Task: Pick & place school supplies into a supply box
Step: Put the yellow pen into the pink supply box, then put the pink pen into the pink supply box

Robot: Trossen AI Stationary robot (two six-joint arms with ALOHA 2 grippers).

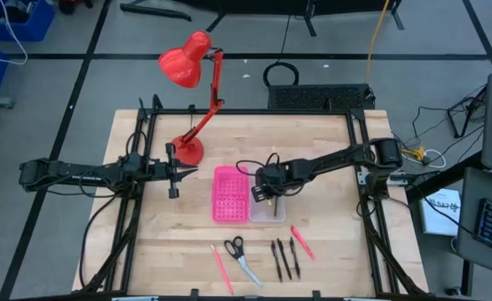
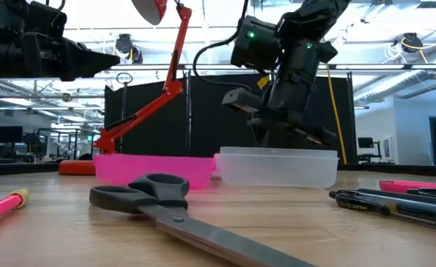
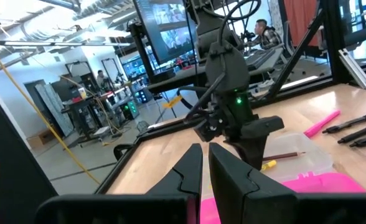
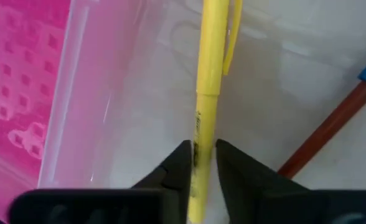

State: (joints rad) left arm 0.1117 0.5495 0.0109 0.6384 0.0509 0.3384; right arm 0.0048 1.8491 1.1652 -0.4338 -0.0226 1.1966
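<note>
2 dark jointed arms (image 1: pixel 79 174) — black looped cables, green LED on right wrist (image 2: pixel 250 34).

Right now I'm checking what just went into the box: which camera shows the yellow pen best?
The right wrist view: the slim yellow pen lies in the clear plastic tray half, its end between the right claw fingers. The left wrist view shows only a yellow tip; the high view a speck; the low view hides it.

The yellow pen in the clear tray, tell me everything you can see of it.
The slim yellow plastic pen has a matching pocket clip and dark print on its barrel. It lies lengthwise in the translucent clear plastic tray half, beside a brown pencil. Its near end sits between the right claw fingers, which stand slightly apart around it; whether they are pinching it is unclear.
</note>
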